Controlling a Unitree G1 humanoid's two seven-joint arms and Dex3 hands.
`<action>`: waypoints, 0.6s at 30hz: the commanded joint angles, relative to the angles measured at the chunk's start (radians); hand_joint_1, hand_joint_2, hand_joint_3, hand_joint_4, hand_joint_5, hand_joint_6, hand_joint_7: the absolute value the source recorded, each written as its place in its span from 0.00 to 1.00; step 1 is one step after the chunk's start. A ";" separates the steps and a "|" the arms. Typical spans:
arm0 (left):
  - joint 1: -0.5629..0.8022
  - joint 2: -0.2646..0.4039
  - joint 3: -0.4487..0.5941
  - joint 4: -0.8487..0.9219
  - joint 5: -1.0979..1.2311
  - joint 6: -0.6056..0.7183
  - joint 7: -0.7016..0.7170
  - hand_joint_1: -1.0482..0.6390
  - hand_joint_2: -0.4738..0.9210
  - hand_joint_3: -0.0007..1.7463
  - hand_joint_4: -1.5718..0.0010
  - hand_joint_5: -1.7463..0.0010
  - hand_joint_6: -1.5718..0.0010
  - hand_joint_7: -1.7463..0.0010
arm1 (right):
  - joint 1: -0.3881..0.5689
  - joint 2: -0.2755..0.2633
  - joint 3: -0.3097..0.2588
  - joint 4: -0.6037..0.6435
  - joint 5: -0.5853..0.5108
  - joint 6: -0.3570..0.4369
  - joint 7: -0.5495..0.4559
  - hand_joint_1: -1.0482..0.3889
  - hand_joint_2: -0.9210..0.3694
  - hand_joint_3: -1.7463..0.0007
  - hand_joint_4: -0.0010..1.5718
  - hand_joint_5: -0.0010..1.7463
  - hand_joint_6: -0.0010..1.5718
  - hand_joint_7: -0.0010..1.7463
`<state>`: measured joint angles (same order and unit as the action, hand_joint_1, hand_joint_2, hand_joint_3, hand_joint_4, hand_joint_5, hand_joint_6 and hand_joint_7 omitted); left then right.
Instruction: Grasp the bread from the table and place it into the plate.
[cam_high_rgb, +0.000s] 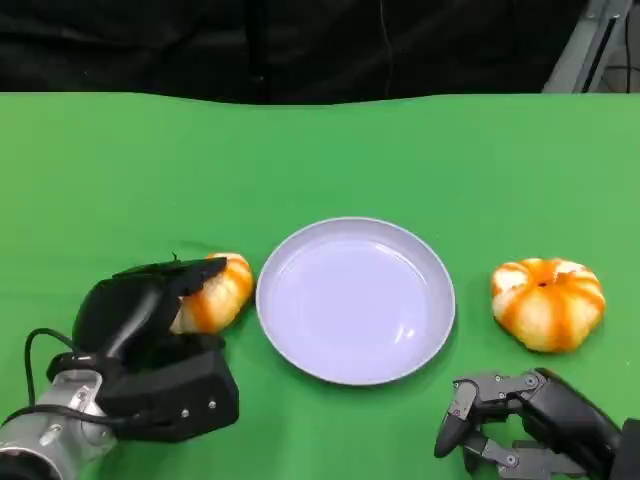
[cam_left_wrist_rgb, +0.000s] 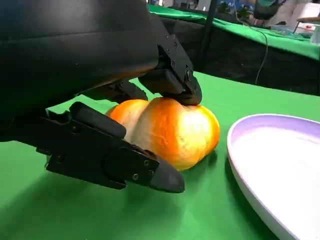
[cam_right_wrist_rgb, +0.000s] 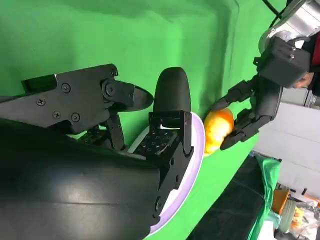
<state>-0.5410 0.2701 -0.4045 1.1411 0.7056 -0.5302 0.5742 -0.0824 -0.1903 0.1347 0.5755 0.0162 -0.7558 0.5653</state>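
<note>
Green cloth covers the table (cam_high_rgb: 330, 150), and behind it the room is dark. Near the middle of the table sits a round, pale purple plate (cam_high_rgb: 355, 300) with nothing on it.

On the left side of the plate lies a piece of bread (cam_high_rgb: 215, 292). It is orange with white stripes, and it rests on the green cloth just beside the plate's rim. The robot's left hand (cam_high_rgb: 150, 320) is open around this bread. In the left wrist view, black fingers (cam_left_wrist_rgb: 172, 80) reach over the bread (cam_left_wrist_rgb: 170, 130) and another black part sits low along its side, so the open hand has it between its fingers. The bread still looks like it sits on the table, not in the plate (cam_left_wrist_rgb: 280, 165).

On the right side of the plate, a little apart from it, lies a second bread (cam_high_rgb: 548, 302) of the same kind. Nothing touches it.

The right hand (cam_high_rgb: 510, 420) hangs low near the front edge of the table, close to that second bread. Its fingers are closed and it holds nothing. In the right wrist view the left hand (cam_right_wrist_rgb: 250, 112) shows far off, open around the orange bread (cam_right_wrist_rgb: 217, 127) next to the plate (cam_right_wrist_rgb: 197, 150).
</note>
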 joint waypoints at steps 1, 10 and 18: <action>-0.005 0.012 -0.007 0.024 -0.010 0.006 0.009 0.33 0.94 0.00 0.61 0.99 0.59 1.00 | 0.003 -0.009 -0.001 0.003 0.009 -0.010 -0.001 0.70 0.01 0.72 0.45 0.89 0.50 0.62; -0.005 0.013 -0.011 0.040 -0.026 -0.004 -0.008 0.63 0.96 0.01 0.59 0.99 0.57 0.99 | 0.014 -0.008 -0.001 -0.015 0.016 0.000 0.001 0.70 0.01 0.71 0.45 0.89 0.50 0.61; -0.010 0.010 -0.021 0.046 -0.035 0.014 -0.005 0.65 0.97 0.01 0.57 0.99 0.56 1.00 | 0.012 -0.008 -0.002 -0.008 0.014 -0.004 0.000 0.70 0.01 0.71 0.45 0.88 0.51 0.61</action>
<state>-0.5476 0.2682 -0.4249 1.1646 0.6750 -0.5477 0.5772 -0.0777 -0.1903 0.1347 0.5683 0.0181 -0.7558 0.5655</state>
